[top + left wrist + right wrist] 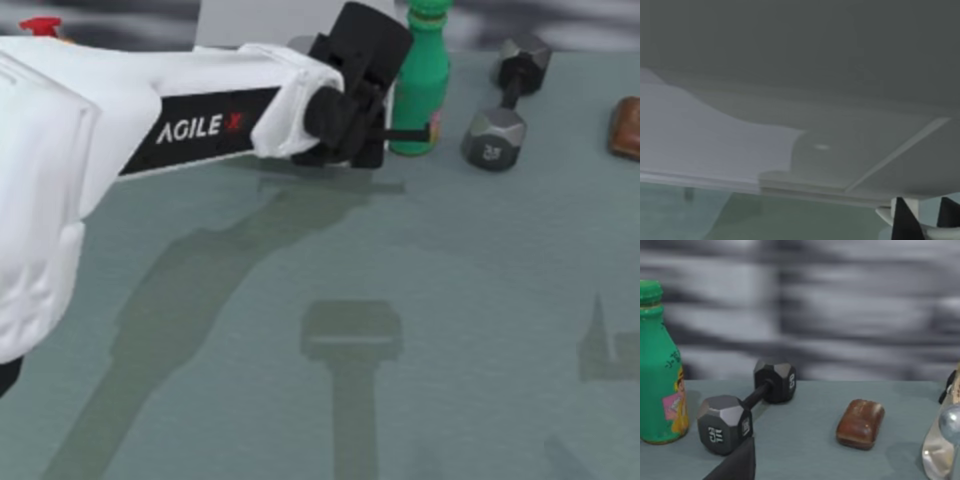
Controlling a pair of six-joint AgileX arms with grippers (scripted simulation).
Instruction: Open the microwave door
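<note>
Starting at the far left, there's a little red thing poking out behind the big white left arm, can't tell what it is; the arm stretches from the left edge across the back of the worktop with AGILEX printed on its black band; its black left gripper sits right up at the microwave, which is at the back of the worktop a bit left of centre and mostly hidden under the arm, only a pale grey slab of it showing up top; honestly I can't tell whether the fingers are spread or pinching anything, they're buried behind the wrist from above; the left wrist view is just filled with a flat grey-white surface very close up, which looks like the microwave door, with two dark fingertips at the corner and the worktop below its lower edge; just right of the gripper stands a green bottle, upright, close beside it; then a dark grey dumbbell lying at an angle, near the bottle but apart from it; further right a brown block at the edge of the top view; the right wrist view shows that same trio, plus a shiny metal thing at its edge; the right gripper shows only as a dark fingertip at the bottom left of that view.
</note>
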